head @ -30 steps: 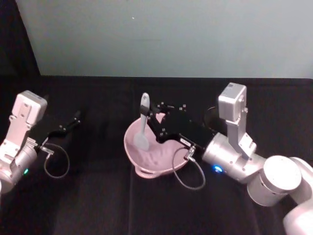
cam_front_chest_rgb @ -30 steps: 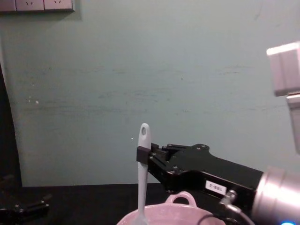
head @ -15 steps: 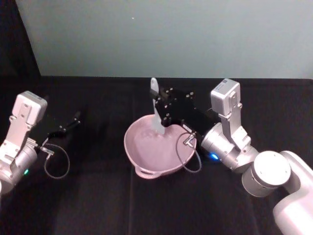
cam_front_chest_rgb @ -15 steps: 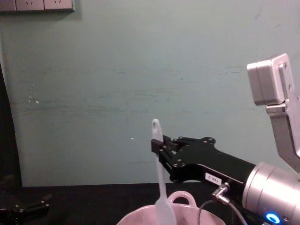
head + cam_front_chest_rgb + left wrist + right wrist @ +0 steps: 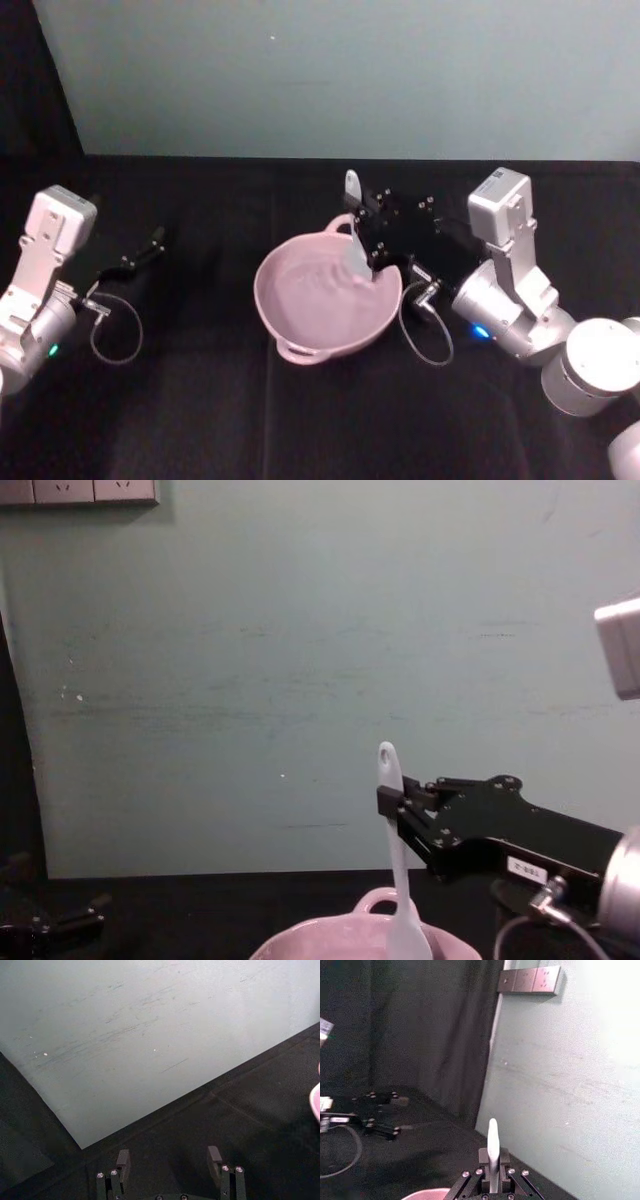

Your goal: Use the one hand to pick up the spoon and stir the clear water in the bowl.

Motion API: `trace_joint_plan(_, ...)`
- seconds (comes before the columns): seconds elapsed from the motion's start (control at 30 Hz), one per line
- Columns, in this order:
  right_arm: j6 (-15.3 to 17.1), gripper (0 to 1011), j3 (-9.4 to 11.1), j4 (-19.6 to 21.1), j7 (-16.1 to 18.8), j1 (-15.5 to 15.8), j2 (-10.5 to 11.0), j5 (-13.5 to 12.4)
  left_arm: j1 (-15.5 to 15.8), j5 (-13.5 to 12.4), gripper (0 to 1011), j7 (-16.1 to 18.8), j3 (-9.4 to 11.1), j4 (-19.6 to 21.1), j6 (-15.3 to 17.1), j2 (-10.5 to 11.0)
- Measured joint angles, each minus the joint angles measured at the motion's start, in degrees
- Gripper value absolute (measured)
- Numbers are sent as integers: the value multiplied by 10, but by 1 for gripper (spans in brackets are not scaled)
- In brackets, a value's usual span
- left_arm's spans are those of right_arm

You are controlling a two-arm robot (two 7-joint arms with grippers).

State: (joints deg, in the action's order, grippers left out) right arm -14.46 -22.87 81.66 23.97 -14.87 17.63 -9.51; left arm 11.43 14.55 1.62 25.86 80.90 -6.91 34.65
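Spoon (image 5: 397,865): stands nearly upright at the right side of the bowl, with its holed handle end up and its greyish head down inside the rim. Holding it this steep lets the head reach the water while the handle clears the rim.
Right hand (image 5: 368,238): reaches in from the right, just above the bowl's far right rim. Its fingers are closed tight on the upper handle, a little below the hole. Gripping that high keeps the black body out of the bowl and leaves a long length free to sweep.
Bowl (image 5: 290,325): sits on the black desk (image 5: 200,420) in front of the robot, midway between the arms. One loop handle (image 5: 378,900) on its rim faces the wall, so the open side is free for the right arm.
Water (image 5: 312,278): the surface looks rippled, which suggests stirring is under way.
Left hand (image 5: 145,252): parked well to the left, low over the desk, with its fingers spread and nothing between them. It is clear of the bowl because one arm does this job.
Risk: the head is close to the right wall, so a wide sweep may nudge the bowl.
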Motion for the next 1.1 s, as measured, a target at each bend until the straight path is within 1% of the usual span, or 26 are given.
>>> trace_joint_plan(0.1,14,117,4,24,15,15,11,-17,0,0,1011,0,0,0,0,0)
trace_joint_plan(0.13,14,117,4,24,15,15,11,-17,0,0,1011,0,0,0,0,0)
trace_joint_plan(0.27,30,117,6,56,45,36,24,-56,0,0,1011,0,0,0,0,0)
trace_joint_plan(0.3,30,117,6,56,45,36,24,-56,0,0,1011,0,0,0,0,0)
trace_joint_plan(0.37,37,117,1,62,60,41,27,-77,0,0,1011,0,0,0,0,0)
trace_joint_plan(0.4,37,117,1,62,60,41,27,-77,0,0,1011,0,0,0,0,0)
trace_joint_plan(0.43,40,117,-3,62,67,41,27,-87,0,0,1011,0,0,0,0,0)
trace_joint_plan(0.5,46,117,-10,55,77,37,25,-100,0,0,1011,0,0,0,0,0)
trace_joint_plan(0.53,46,117,-10,55,77,37,25,-100,0,0,1011,0,0,0,0,0)
trace_joint_plan(0.6,51,117,-20,41,87,27,18,-114,0,0,1011,0,0,0,0,0)
trace_joint_plan(0.67,51,117,-24,33,91,21,14,-120,0,0,1011,0,0,0,0,0)
trace_joint_plan(0.8,39,117,-34,5,94,1,-4,-132,0,0,1011,0,0,0,0,0)
trace_joint_plan(0.83,39,117,-34,5,94,1,-4,-132,0,0,1011,0,0,0,0,0)
trace_joint_plan(0.97,18,117,-39,-29,90,-20,-25,-135,0,0,1011,0,0,0,0,0)
trace_joint_plan(1.1,2,117,-41,-59,77,-37,-40,-128,0,0,1011,0,0,0,0,0)
